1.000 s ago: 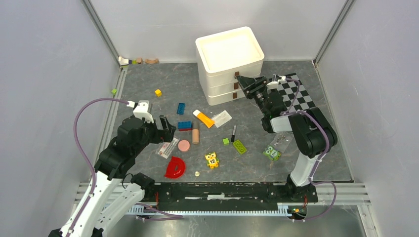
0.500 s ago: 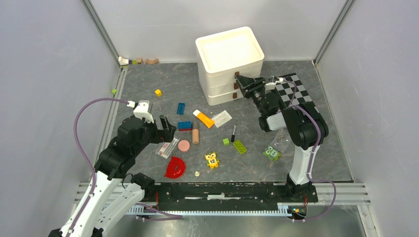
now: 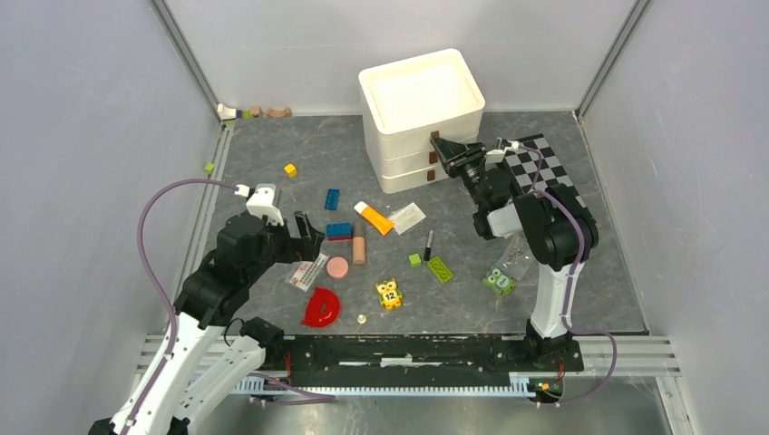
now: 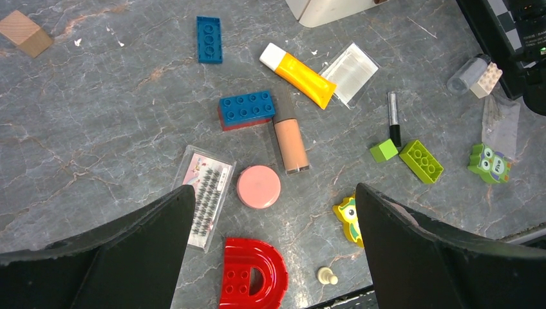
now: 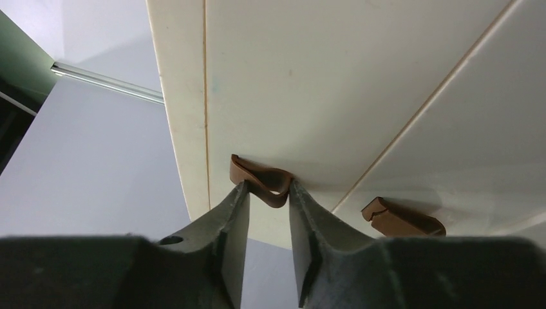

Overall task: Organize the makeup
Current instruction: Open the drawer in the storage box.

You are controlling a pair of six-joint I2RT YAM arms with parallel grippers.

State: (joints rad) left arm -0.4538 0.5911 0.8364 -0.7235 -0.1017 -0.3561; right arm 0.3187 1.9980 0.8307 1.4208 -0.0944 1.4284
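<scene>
The makeup lies mid-table: orange tube (image 3: 374,217) (image 4: 299,76), beige stick (image 3: 359,245) (image 4: 290,143), pink disc (image 3: 337,267) (image 4: 258,187), black pencil (image 3: 428,245) (image 4: 393,119), a clear packet (image 3: 407,217) (image 4: 351,64) and a lash packet (image 3: 308,271) (image 4: 206,196). My left gripper (image 3: 308,234) (image 4: 273,196) hovers open and empty above the pink disc. My right gripper (image 3: 438,145) (image 5: 265,188) is at the white drawer unit (image 3: 422,118), its jaws closed on the brown loop handle (image 5: 261,180) of the top drawer.
A red half-ring (image 4: 254,280), blue bricks (image 4: 246,108), green bricks (image 4: 420,161), owl blocks (image 4: 490,163) (image 3: 390,293) and a small white peg (image 4: 327,276) lie among the makeup. A second brown handle (image 5: 402,219) sits lower. A checkered board (image 3: 544,172) lies behind the right arm.
My right gripper has moved a little left onto the drawer handle and its arm has shifted. The left arm and the makeup have not moved.
</scene>
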